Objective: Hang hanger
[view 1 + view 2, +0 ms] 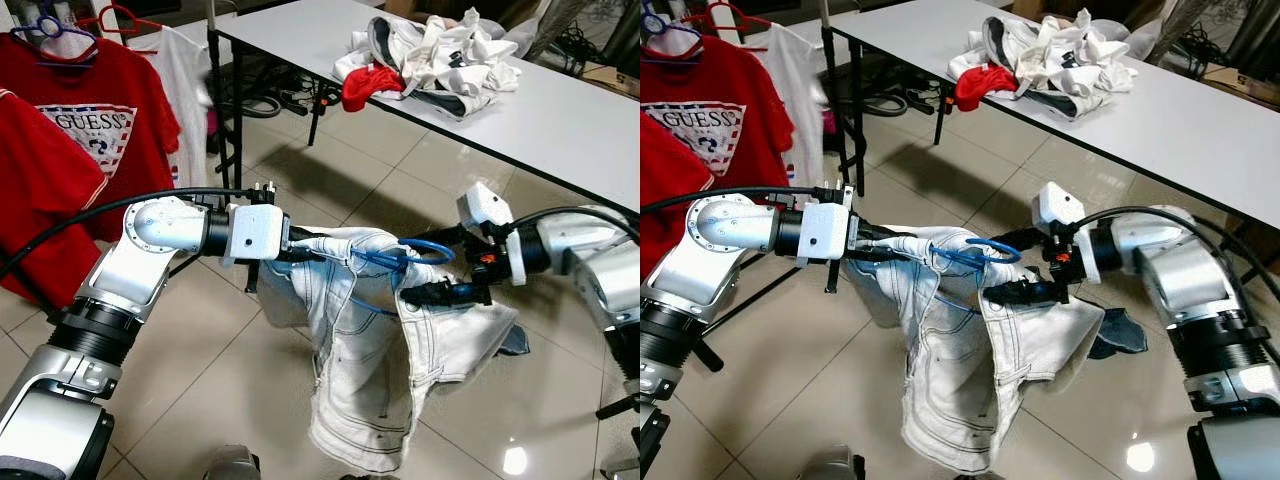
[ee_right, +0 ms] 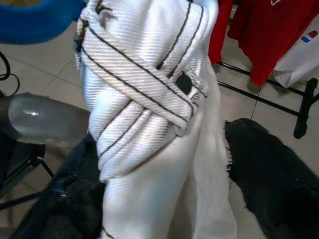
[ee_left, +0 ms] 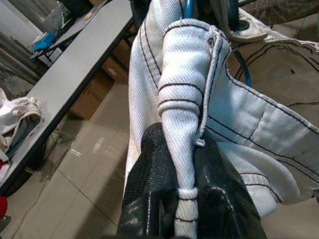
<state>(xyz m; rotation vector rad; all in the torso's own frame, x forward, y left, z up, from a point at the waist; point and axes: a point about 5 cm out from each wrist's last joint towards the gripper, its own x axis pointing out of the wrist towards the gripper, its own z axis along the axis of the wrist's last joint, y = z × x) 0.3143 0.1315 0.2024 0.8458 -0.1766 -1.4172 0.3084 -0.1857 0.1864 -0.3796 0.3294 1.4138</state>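
Left eye view, left gripper's jaws clamped on white jeans (image 1: pixel 370 370), right's open around them, blue hanger (image 1: pixel 415 252) mostly buried in folds.

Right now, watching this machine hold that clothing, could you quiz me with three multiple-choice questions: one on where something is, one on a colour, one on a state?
1. Where does the pile of clothes lie?
A. on the white table
B. on the floor
C. on the rack

2. What colour is the hanger in the white denim shorts?
A. red
B. blue
C. green

3. How does the left hand stand?
A. open, apart from the shorts
B. shut on the shorts' waistband
C. resting on the table

Answers: 1 A, the heap sits on the tabletop. 2 B, a blue loop shows above the waistband. 3 B, the left wrist view shows the black fingers pinching the seam.
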